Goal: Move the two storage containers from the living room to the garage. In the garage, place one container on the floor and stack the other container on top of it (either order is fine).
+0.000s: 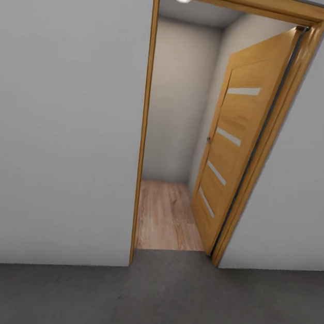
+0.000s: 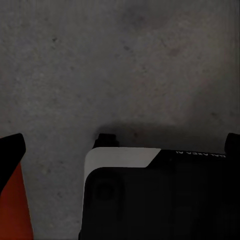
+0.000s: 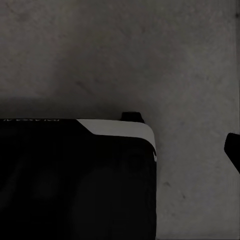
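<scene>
Jaws on either arm: open or closed, cannot tell, with just a dark fingertip (image 2: 11, 150) at the left wrist view's edge and a dark sliver (image 3: 232, 150), perhaps a fingertip, at the right's. Below both sets of jaws, rough grey concrete floor (image 1: 159, 308), so apparently inside the garage. Ahead of them and well apart, a white wall (image 1: 59, 114) with a doorway (image 1: 179, 133), its slatted wooden door (image 1: 235, 142) swung inward over light plank flooring (image 1: 166, 215). Judged a transit leg: square up to the opening, favour the side away from the door leaf, keep arms tucked. Close under the jaws, the robot's own dark base (image 2: 160, 200). Touching the left fingertip or just beside it, an orange-red corner (image 2: 12, 210), probably a storage container. Too cropped to say whether gripped or merely lying near.
</scene>
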Controlling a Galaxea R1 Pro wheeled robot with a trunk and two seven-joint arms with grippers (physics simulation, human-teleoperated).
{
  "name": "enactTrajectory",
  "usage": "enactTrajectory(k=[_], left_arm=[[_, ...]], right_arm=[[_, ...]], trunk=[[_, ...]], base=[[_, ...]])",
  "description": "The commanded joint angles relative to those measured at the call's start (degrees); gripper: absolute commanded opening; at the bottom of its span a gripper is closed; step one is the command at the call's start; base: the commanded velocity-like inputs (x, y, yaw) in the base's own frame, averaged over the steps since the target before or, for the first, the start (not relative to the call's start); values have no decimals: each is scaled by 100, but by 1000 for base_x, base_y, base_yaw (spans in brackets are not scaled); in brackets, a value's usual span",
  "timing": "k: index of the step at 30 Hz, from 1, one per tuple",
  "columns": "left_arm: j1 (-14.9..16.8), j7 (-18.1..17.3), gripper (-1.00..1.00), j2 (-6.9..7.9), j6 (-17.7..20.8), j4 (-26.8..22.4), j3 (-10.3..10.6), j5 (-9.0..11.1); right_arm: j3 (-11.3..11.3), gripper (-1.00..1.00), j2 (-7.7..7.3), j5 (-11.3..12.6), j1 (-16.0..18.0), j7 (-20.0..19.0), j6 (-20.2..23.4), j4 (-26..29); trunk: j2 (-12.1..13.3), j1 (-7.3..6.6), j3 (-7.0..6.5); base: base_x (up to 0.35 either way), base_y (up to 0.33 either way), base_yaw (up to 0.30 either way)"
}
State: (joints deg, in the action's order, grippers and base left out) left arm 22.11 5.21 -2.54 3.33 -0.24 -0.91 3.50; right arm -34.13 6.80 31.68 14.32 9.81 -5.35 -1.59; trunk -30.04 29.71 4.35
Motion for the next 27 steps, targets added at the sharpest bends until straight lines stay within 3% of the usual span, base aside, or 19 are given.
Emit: enactTrajectory(k=[1,27], left_arm=[[4,15,100,-1,19,-3,-6,35],[4,15,100,-1,19,-3,3,28]], right_arm=[[-49,100,5,56,9,4,-28,-17],[-50,100,6,53,9,17,-28,-17]], trunk=[[-10,2,11],[-10,2,11]], base=[[0,0,-288],[0,0,-273]])
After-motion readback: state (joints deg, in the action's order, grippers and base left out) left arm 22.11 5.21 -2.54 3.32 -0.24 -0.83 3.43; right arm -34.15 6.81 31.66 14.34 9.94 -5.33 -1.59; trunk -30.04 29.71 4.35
